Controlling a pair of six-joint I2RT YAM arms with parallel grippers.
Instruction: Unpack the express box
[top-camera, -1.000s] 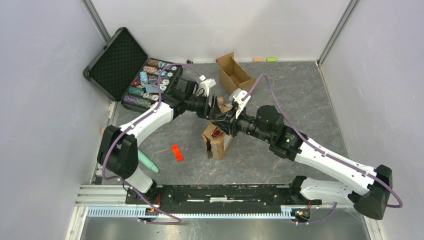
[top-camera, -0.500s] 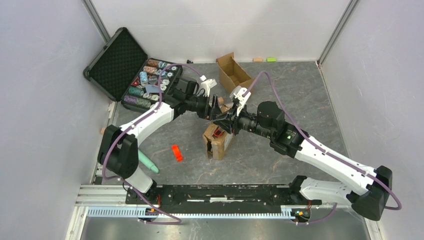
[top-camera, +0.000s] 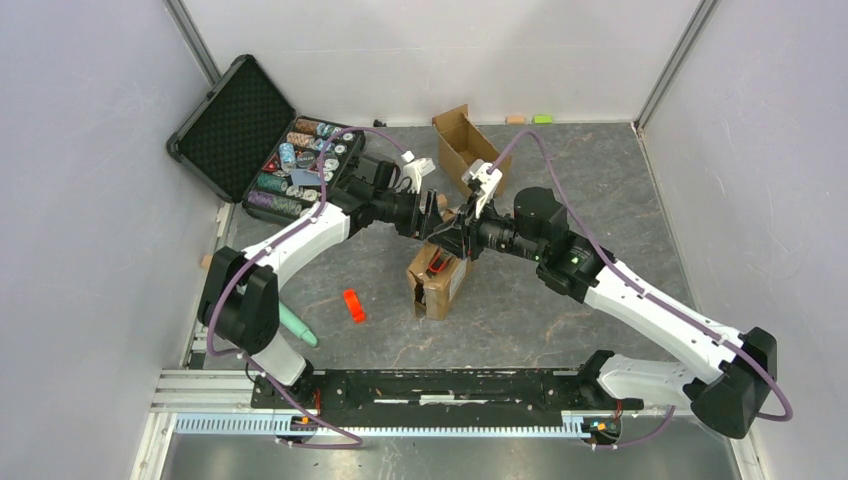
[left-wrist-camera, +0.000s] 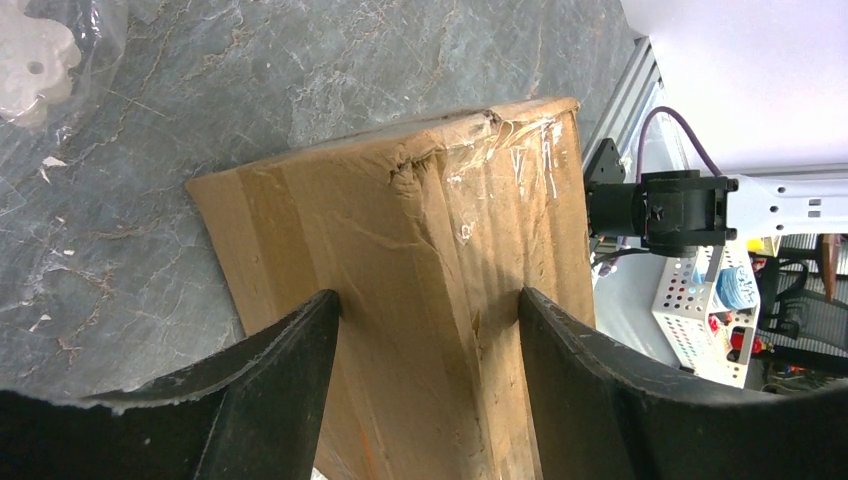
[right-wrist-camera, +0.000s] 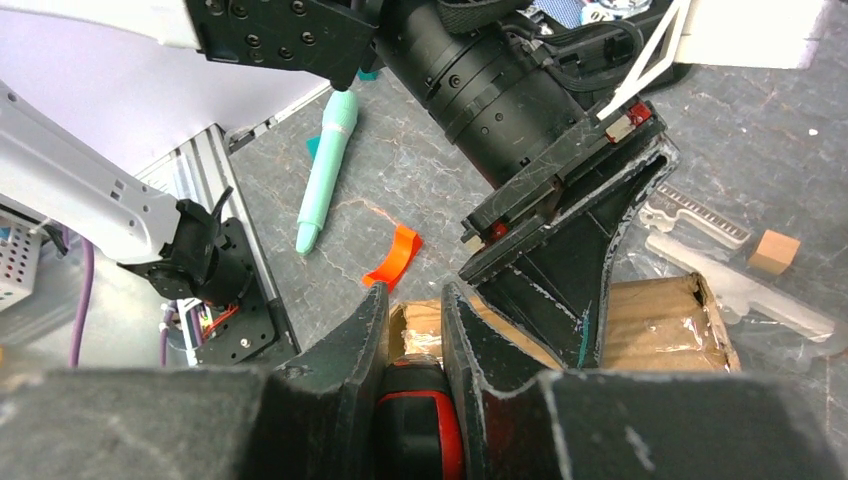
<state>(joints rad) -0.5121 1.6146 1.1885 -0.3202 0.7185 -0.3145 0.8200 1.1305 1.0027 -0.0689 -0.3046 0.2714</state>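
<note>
Finds the express box (top-camera: 437, 287) near the middle of the table, just below where the two wrists meet, opened end turned away from them, toward the arm bases, long axis seemingly running from that end back toward the wrists. Pins it with the left gripper (left-wrist-camera: 425, 300): fingers spread wide and pressed to two opposite long faces, straddling the short width, so clenched on the cardboard rather than released. Shows the right gripper (right-wrist-camera: 413, 300) narrowed tight on a red-and-black cutter (right-wrist-camera: 418, 405) at the box's taped upper side, just beside the left gripper's black finger. Puts both pincers at the same end of the box, nearly touching, the right one over the taped upper side, the left one reaching in from the left. Calls, most likely, for a cut by the right arm to open the box, against the left arm's hold. Risks dragging the whole box along if that hold slips on taped, crumpled cardboard. Cannot tell whether the blade is in the cardboard.
</note>
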